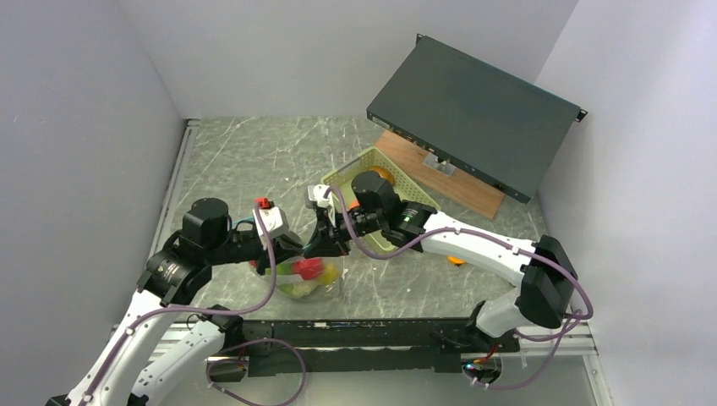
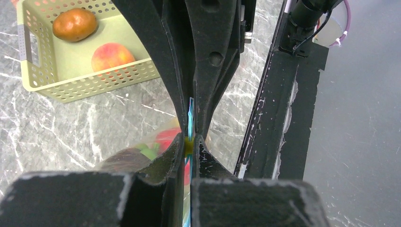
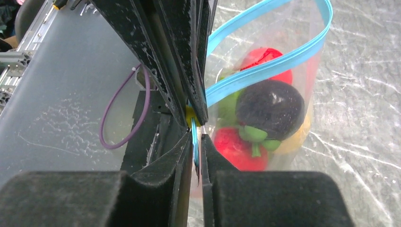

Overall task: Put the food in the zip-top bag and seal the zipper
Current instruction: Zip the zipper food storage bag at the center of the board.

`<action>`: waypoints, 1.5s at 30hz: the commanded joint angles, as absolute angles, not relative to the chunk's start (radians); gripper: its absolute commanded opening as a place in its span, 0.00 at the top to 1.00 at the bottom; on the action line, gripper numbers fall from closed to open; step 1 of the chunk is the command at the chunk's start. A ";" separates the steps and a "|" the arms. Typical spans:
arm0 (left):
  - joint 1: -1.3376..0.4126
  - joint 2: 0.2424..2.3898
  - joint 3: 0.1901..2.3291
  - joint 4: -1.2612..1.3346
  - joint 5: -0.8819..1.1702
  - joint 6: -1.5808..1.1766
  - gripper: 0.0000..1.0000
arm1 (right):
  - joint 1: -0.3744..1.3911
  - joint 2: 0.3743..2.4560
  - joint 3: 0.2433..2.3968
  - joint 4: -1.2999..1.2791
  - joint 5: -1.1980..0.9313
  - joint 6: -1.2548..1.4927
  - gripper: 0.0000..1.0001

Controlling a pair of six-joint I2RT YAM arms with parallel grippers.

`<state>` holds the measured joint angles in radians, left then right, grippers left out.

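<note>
The clear zip-top bag [image 1: 309, 277] hangs between my two grippers, its mouth gaping in the right wrist view. The teal zipper [image 3: 265, 67] runs in two separate strips there, with a small yellow slider [image 3: 189, 115] at its end. Inside lies food: a dark purple fruit with green leaves [image 3: 269, 108], a red piece [image 3: 235, 147] and a yellow one [image 3: 302, 128]. My left gripper [image 2: 189, 142] is shut on the zipper at the slider. My right gripper [image 3: 197, 142] is slightly open around the same strip right beside it, tip to tip with the left. More food, brown [image 2: 74, 24] and peach [image 2: 112, 56], lies in the basket.
The pale green slatted basket [image 1: 358, 161] stands just behind the grippers. Farther back a black flat equipment box [image 1: 473, 114] leans over a wooden board [image 1: 448, 182]. A small orange piece [image 1: 457, 260] lies under the right arm. The black base rail [image 2: 265, 118] runs along the near edge.
</note>
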<state>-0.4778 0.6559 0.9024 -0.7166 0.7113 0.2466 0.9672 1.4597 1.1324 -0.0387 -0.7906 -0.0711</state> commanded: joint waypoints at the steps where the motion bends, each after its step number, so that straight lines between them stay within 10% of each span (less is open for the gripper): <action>1: -0.479 0.639 0.910 -0.693 0.736 0.244 1.00 | 0.964 1.459 1.181 -0.095 -0.792 -0.136 0.83; 11: -0.479 0.666 0.922 -0.691 0.751 0.245 1.00 | 0.964 1.475 1.217 -0.097 -0.813 -0.131 0.80; 15: -0.479 0.674 0.923 -0.686 0.739 0.238 1.00 | 0.963 1.500 1.250 -0.115 -0.798 -0.135 0.94; 45: -0.480 0.610 1.069 -1.028 0.132 0.153 1.00 | 0.963 1.053 0.754 0.151 -0.044 0.104 1.00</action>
<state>-0.4892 0.6418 1.0077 -0.9211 0.3103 0.1696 0.9871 1.1030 0.7692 0.1658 -0.1936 0.0837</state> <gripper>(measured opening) 0.089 0.010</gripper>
